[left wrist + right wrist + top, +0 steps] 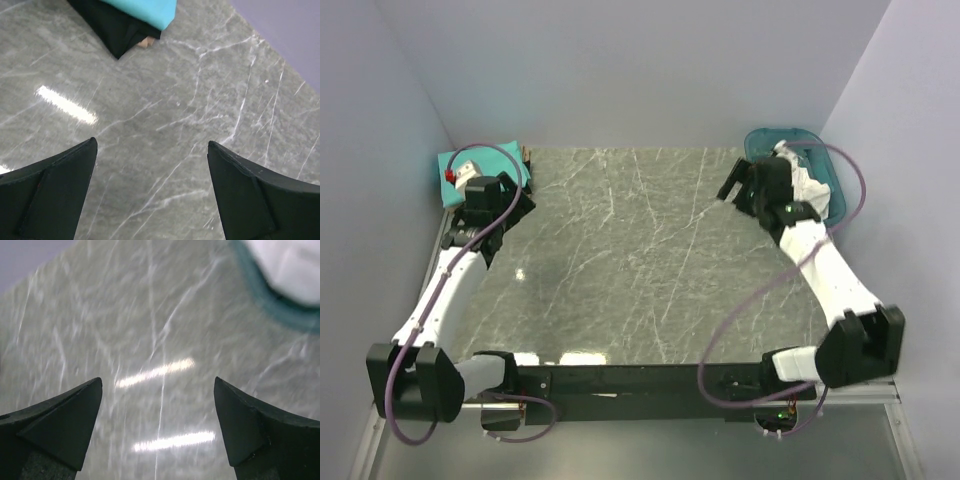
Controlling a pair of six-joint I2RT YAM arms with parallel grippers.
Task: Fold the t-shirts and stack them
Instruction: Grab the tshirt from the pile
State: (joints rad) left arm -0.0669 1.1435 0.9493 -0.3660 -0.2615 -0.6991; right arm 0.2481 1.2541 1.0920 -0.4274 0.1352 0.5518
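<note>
Four t-shirts share a grey marble table (640,270) with two robot arms. At the upper left of the overhead frame a plain teal t-shirt (147,10), folded flat with crisp straight edges, lies on top of a black t-shirt (117,30), whose folded corner pokes out from under it. In the left wrist view that stack of teal, black and tan shirts sits at the top edge of the frame. The fourth, a white t-shirt (295,265), is unfolded and bunched up inside a translucent teal tub (272,307) at the upper right corner of the table. It is blurred in the right wrist view, and no print can be made out on it.

The count: one teal shirt, one black, one tan, one white; one tub; two arms, each with one gripper. The left gripper (152,147) hangs over bare marble just beside the stack, its two dark fingers spread wide with nothing between them. The right gripper (157,382) hovers over the table near the tub, its fingers likewise wide apart and holding nothing.
</note>
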